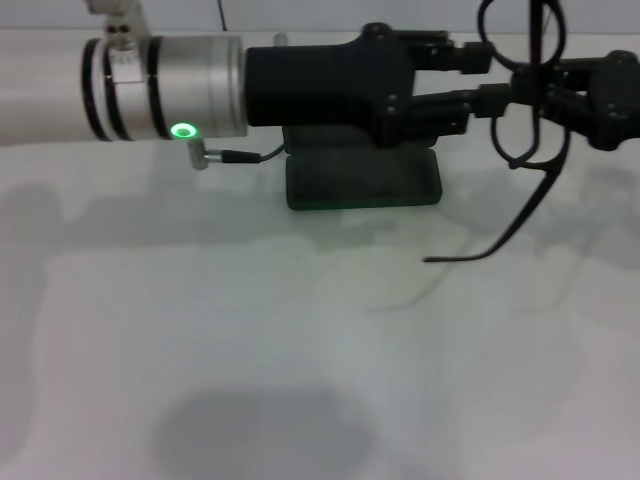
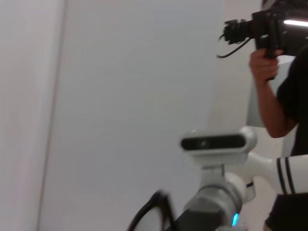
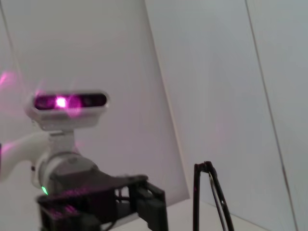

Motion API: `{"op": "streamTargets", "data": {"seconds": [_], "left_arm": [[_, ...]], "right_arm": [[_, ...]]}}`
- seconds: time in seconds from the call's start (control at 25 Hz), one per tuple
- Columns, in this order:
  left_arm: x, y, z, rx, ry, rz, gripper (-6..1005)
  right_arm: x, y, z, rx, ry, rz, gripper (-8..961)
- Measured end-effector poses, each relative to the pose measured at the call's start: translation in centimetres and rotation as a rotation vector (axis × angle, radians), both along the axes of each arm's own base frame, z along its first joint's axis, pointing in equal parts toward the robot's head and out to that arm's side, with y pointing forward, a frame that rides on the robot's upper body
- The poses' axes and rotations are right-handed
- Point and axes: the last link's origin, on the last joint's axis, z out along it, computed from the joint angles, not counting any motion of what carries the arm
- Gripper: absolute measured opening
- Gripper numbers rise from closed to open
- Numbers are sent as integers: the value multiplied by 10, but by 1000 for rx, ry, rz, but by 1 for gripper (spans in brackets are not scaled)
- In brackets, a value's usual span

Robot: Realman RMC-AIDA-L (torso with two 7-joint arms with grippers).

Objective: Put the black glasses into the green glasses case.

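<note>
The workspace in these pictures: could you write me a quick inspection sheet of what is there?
Surface: pale table, bare in front.
Job's things: black glasses held in the air between both grippers, one temple arm hanging down; green glasses case on the table behind the left arm, lid state hidden.
Clutter: nothing seen.
Grippers: left gripper and right gripper meet at the glasses.
Cables: thin cable beside the case.
Surroundings: person with a camera.
</note>
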Motion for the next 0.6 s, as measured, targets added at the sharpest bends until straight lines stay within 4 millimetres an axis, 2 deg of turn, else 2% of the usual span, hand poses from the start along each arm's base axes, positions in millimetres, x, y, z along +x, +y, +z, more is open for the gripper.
{"op": "streamTargets", "data": {"seconds": [0.16,0.28,0.44,0.6], "left_arm": [[-15,1,2,27,33,39,526],[-22,2,-8,27,94,56,526],[-12,-2,-27,-27,145,12,526],[5,-12,-44,-103,175,-81,526]], "right_arm": [[0,-7,18,-8,49,38,108],[-7,-8,29,25,136,65,108],[-20,-6,27,79,241,85,107],[-33,1,16,83,294,102,107]]}}
